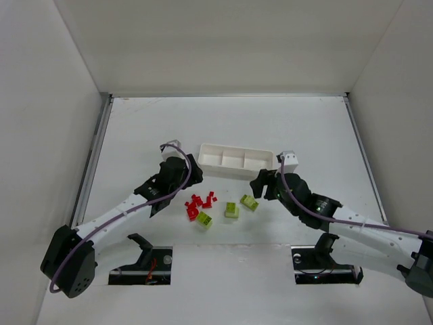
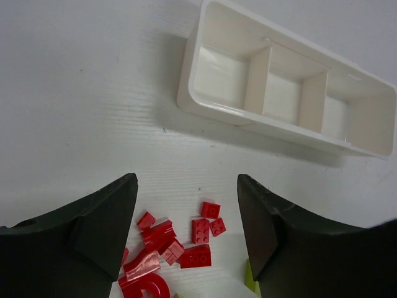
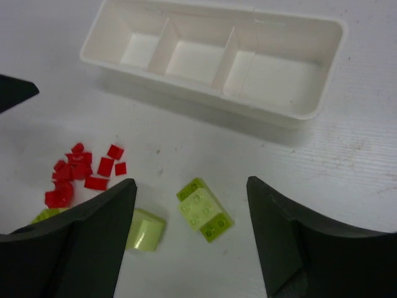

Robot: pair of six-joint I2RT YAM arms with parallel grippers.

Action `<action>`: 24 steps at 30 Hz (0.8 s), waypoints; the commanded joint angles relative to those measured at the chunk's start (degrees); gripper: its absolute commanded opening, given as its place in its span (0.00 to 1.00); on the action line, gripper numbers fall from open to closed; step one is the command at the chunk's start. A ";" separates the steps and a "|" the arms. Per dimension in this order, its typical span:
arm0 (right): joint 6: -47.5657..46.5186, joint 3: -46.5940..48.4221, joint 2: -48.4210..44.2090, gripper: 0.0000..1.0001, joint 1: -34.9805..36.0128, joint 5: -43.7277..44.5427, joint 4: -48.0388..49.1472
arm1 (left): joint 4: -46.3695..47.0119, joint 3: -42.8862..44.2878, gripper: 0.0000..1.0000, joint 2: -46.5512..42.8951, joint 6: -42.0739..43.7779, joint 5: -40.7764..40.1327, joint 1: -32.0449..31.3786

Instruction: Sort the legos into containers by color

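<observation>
The white tray (image 1: 203, 154) lies at mid-table with its three compartments empty; it also shows in the left wrist view (image 2: 186, 93) and the right wrist view (image 3: 205, 104). Several red legos (image 1: 199, 202) lie clustered in front of it, below my open left gripper (image 2: 186, 217), which also shows in the top view (image 1: 191, 179). Three lime-green legos (image 1: 231, 210) lie to their right. My open right gripper (image 3: 192, 230) hovers over the rightmost green lego (image 3: 205, 208), with another green lego (image 3: 146, 230) by its left finger. In the top view the right gripper (image 1: 260, 185) is beside that lego (image 1: 249, 202).
White walls enclose the table on three sides. Two black mounts (image 1: 145, 261) stand at the near edge by the arm bases. The tip of the left gripper (image 3: 12, 90) shows at the left edge of the right wrist view.
</observation>
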 commanded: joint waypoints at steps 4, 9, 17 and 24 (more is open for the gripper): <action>2.37 0.83 0.56 0.43 2.72 4.59 -9.60 | 6.18 2.82 0.63 1.51 0.96 4.01 -1.38; 4.66 0.83 2.32 0.26 3.07 2.57 -11.36 | 8.73 2.21 0.50 -0.15 1.22 6.22 -1.21; 2.56 1.62 5.47 0.63 4.39 -0.07 -10.66 | 9.18 1.33 0.25 -1.82 0.96 10.00 -0.42; 0.10 3.47 12.16 0.69 6.33 -2.88 -9.00 | 8.57 1.41 0.29 -2.52 1.05 10.88 0.28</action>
